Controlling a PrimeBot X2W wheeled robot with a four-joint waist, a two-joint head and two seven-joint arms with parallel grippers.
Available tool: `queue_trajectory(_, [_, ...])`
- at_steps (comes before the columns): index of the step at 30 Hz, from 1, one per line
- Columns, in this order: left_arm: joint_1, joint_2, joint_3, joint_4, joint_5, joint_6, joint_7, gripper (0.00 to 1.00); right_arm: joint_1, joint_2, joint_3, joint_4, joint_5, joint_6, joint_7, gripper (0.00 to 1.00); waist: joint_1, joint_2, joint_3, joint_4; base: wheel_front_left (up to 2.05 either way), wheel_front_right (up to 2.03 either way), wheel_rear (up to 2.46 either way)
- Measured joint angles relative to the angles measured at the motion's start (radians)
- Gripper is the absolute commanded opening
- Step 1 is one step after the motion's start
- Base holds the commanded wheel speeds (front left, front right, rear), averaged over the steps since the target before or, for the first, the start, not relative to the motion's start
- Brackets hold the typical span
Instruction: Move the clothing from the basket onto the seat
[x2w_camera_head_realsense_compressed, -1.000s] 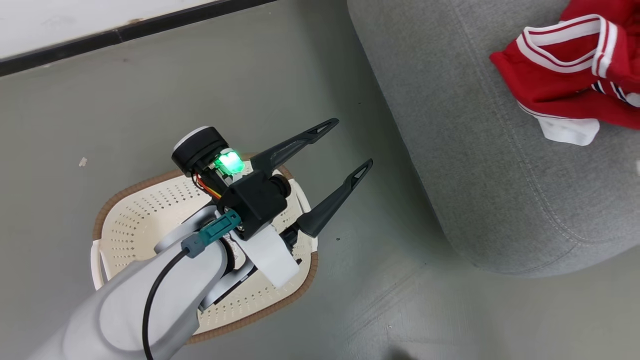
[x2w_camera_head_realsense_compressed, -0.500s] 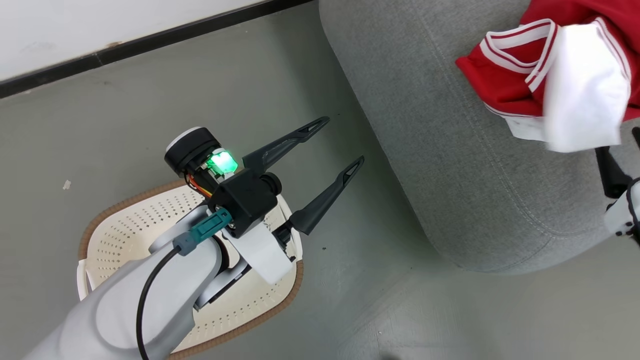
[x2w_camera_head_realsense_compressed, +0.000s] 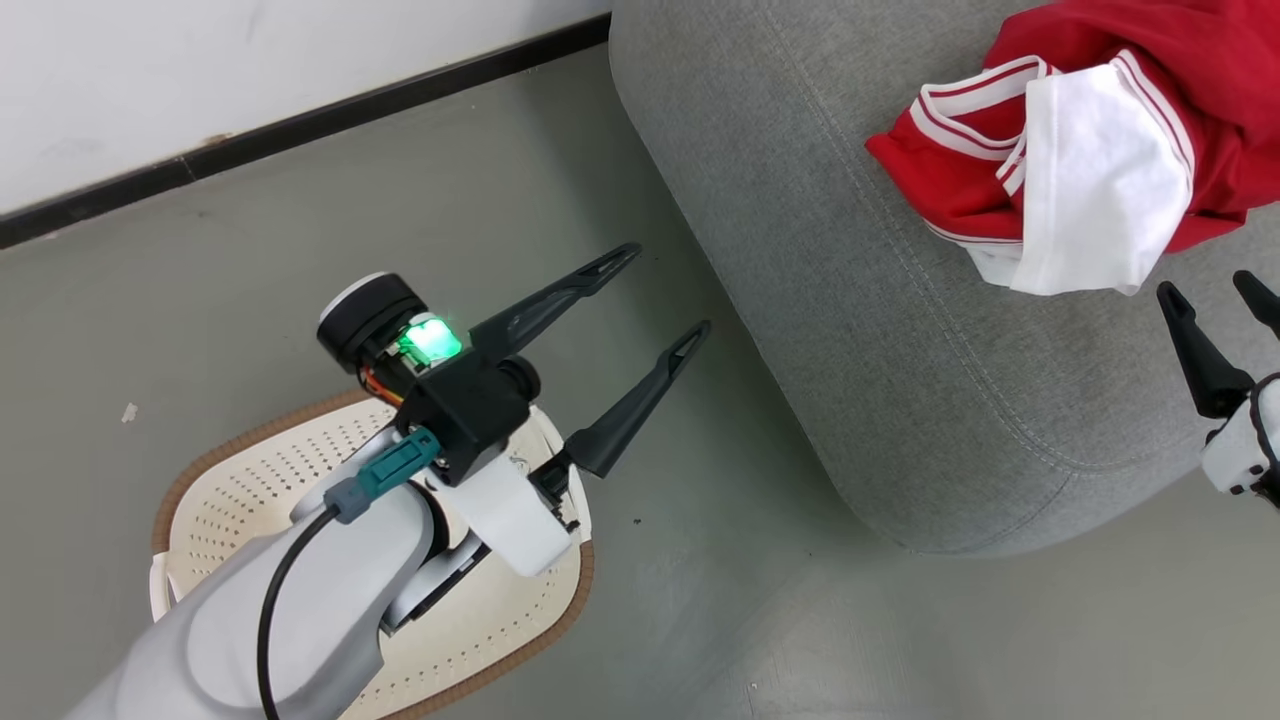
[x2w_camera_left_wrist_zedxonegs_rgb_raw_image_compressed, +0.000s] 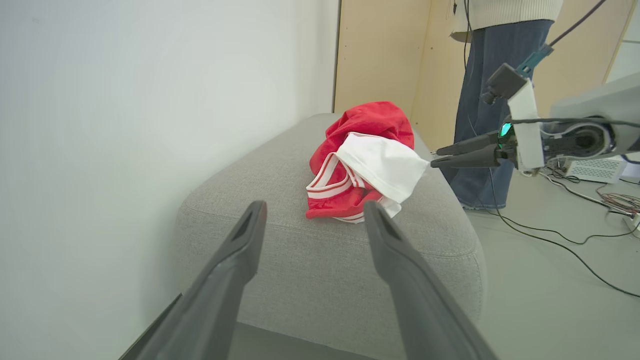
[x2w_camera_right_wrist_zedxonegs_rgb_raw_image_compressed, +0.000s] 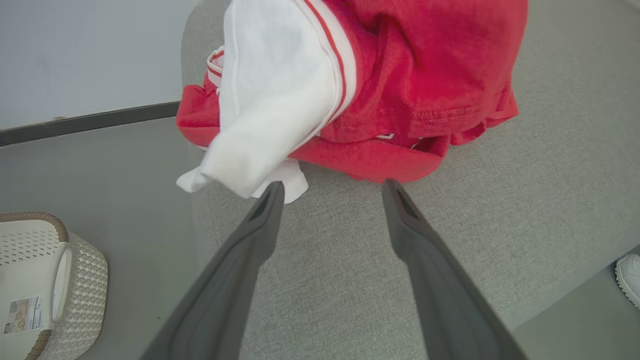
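The grey seat (x2w_camera_head_realsense_compressed: 900, 400) carries the crumpled red-and-white clothing (x2w_camera_head_realsense_compressed: 1080, 150), so the move looks done, with only drawing the arms clear left. The basket (x2w_camera_head_realsense_compressed: 230, 480) stands on the floor beside it with no cloth showing, while the left pincer (x2w_camera_head_realsense_compressed: 665, 290) above it and the right pincer (x2w_camera_head_realsense_compressed: 1205, 285) near the clothing both gape wide, empty. The paper label (x2w_camera_right_wrist_zedxonegs_rgb_raw_image_compressed: 20, 314) in the basket's bottom is too small to read.

Grey-green floor (x2w_camera_head_realsense_compressed: 250, 250) meets a white wall (x2w_camera_head_realsense_compressed: 200, 70) at a black baseboard (x2w_camera_head_realsense_compressed: 300, 125). A person (x2w_camera_left_wrist_zedxonegs_rgb_raw_image_compressed: 480, 90) in blue jeans stands before a tan panel (x2w_camera_left_wrist_zedxonegs_rgb_raw_image_compressed: 375, 50). Loose cables (x2w_camera_left_wrist_zedxonegs_rgb_raw_image_compressed: 617, 202) lie on the floor. A white shoe (x2w_camera_right_wrist_zedxonegs_rgb_raw_image_compressed: 629, 277) is at the frame edge.
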Motion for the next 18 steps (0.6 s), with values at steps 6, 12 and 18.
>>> queue_trajectory(6, [0.03, 0.005, 0.019, 0.014, -0.015, 0.017, -0.014, 1.0, 0.003, -0.028, 0.008, -0.085, 0.007, 0.0, -0.013, 1.0, 0.0, 0.0, -0.025, 0.001, 0.0, 0.0, 0.0])
queue_trajectory(12, [0.045, 0.01, 0.046, 0.02, -0.02, 0.037, -0.028, 1.0, -0.002, -0.047, 0.014, -0.15, 0.005, 0.0, -0.019, 1.0, 0.0, 0.0, -0.046, 0.011, 0.0, 0.0, 0.0])
queue_trajectory(18, [0.081, 0.021, 0.084, 0.035, -0.03, 0.068, -0.041, 1.0, -0.046, -0.046, 0.018, -0.195, -0.014, 0.0, -0.021, 1.0, 0.0, 0.0, -0.071, 0.037, 0.0, 0.0, 0.0])
